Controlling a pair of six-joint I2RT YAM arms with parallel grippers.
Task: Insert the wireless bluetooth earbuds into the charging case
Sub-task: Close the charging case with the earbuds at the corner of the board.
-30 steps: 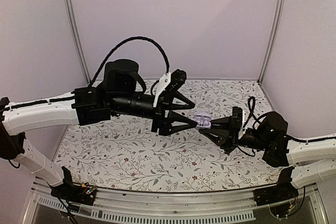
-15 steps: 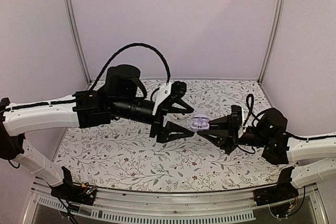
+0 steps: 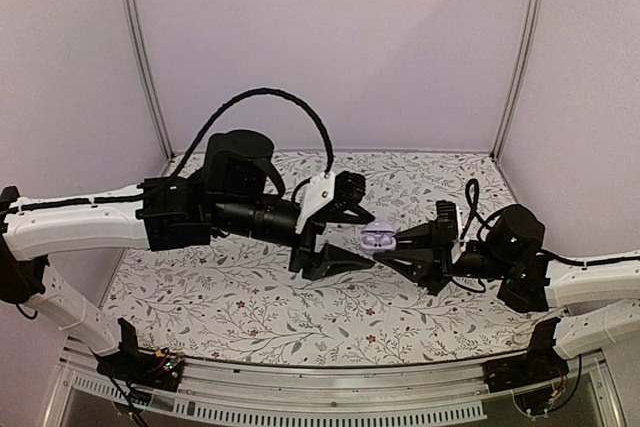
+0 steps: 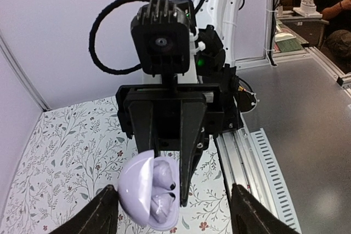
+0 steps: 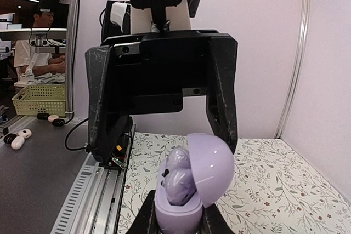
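Case (image 5: 189,190) w/ earbuds (image 5: 176,179) clamped in R fingers (image 5: 147,217).

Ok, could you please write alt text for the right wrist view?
A purple case, lid open and earbuds showing inside, is held low in the frame by the right gripper. The left gripper faces it, open, one finger on each side above the case. A flowered table lies beneath.

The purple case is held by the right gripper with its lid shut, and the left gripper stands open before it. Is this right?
The lid is wrong: the right wrist view shows it open. The right gripper does hold the purple case, left gripper open before it.
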